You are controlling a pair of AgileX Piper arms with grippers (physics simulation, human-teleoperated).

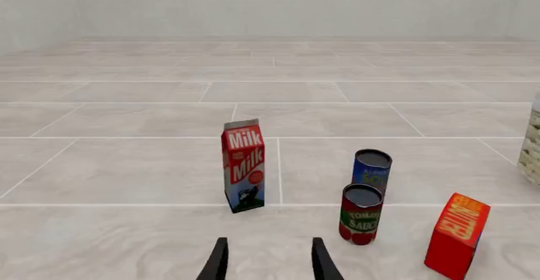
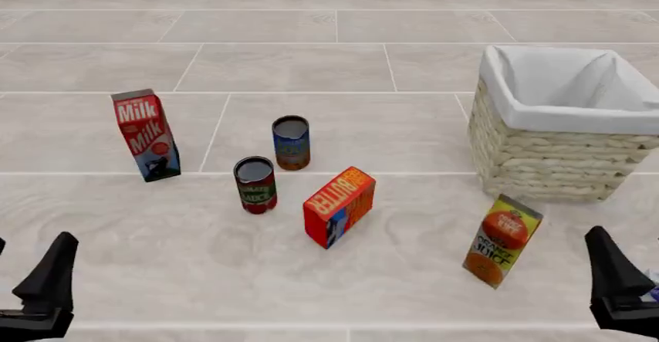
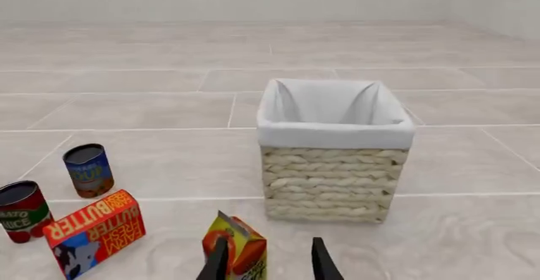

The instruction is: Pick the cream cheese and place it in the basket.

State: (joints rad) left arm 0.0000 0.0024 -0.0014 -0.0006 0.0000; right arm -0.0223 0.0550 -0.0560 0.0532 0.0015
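The cream cheese does not show clearly in any view; a tiny pale blue sliver sits at the front view's right edge behind my right gripper, too small to identify. The basket (image 2: 535,157), cream wicker with a white liner, stands at the right back and fills the middle of the right wrist view (image 3: 329,179). My left gripper (image 2: 52,272) hovers low at the front left, its fingers apart (image 1: 265,245) and holding nothing. My right gripper (image 2: 609,269) hovers at the front right, also open (image 3: 265,245), just to the right of the orange juice carton.
A milk carton (image 2: 147,135) stands at the left. A blue can (image 2: 292,143) and a tomato sauce can (image 2: 255,185) stand near the middle. The red-orange butter box (image 2: 338,206) stands near the middle too, and the orange juice carton (image 2: 501,240) leans in front of the basket.
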